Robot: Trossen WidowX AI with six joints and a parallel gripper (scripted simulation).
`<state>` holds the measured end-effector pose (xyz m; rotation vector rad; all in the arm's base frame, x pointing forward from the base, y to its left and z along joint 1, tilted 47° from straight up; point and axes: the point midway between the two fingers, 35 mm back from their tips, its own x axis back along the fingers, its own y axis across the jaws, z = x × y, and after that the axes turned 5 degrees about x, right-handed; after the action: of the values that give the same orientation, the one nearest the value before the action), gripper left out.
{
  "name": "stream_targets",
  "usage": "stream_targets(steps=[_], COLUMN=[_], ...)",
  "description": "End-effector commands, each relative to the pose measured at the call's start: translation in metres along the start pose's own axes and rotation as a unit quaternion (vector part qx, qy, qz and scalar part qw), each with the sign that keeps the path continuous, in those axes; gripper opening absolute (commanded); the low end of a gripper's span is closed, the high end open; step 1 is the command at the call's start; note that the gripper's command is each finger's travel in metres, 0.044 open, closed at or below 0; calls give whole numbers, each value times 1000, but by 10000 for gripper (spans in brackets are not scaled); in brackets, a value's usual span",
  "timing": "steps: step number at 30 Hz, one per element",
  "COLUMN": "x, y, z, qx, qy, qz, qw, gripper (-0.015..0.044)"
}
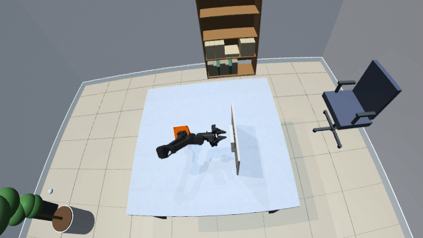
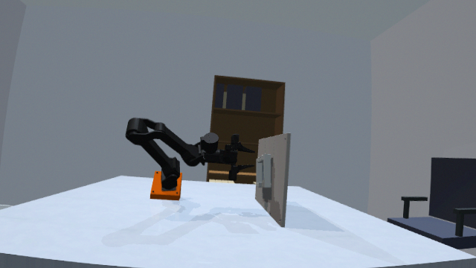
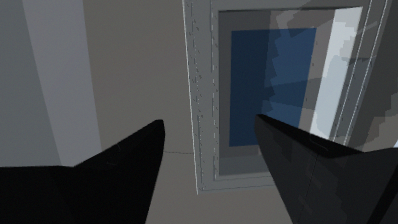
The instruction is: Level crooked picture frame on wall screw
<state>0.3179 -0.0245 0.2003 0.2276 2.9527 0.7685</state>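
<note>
The picture frame (image 1: 232, 143) (image 2: 267, 171) (image 3: 202, 100) has a pale grey border around a blue picture (image 3: 247, 90). It hangs on the near face of the upright board (image 1: 238, 166) (image 2: 280, 179) (image 3: 140, 75). In the wrist view its left edge leans a little and its lower edge rises slightly to the right, but the view is angled, so its true tilt is hard to tell. My gripper (image 1: 226, 134) (image 2: 254, 158) (image 3: 209, 124) is open and empty, just short of the frame. In the wrist view the frame's left border shows between the fingertips. The screw and notched strip are hidden.
The board stands upright on the pale table (image 1: 185, 102) (image 2: 208, 238). The arm's orange base (image 1: 181, 129) (image 2: 156, 191) is behind the gripper. A bookcase (image 1: 230, 33) (image 2: 247, 126) and an office chair (image 1: 347, 106) (image 2: 442, 223) stand beyond the table.
</note>
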Motion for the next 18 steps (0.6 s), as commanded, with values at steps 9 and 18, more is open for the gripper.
stream_targets(steps=[9, 18], x=[-8, -22], y=[2, 2], z=[-1, -2], qx=[-2, -2], qy=[-1, -1], qz=[-3, -3], qw=[1000, 1000], gripper=[260, 260])
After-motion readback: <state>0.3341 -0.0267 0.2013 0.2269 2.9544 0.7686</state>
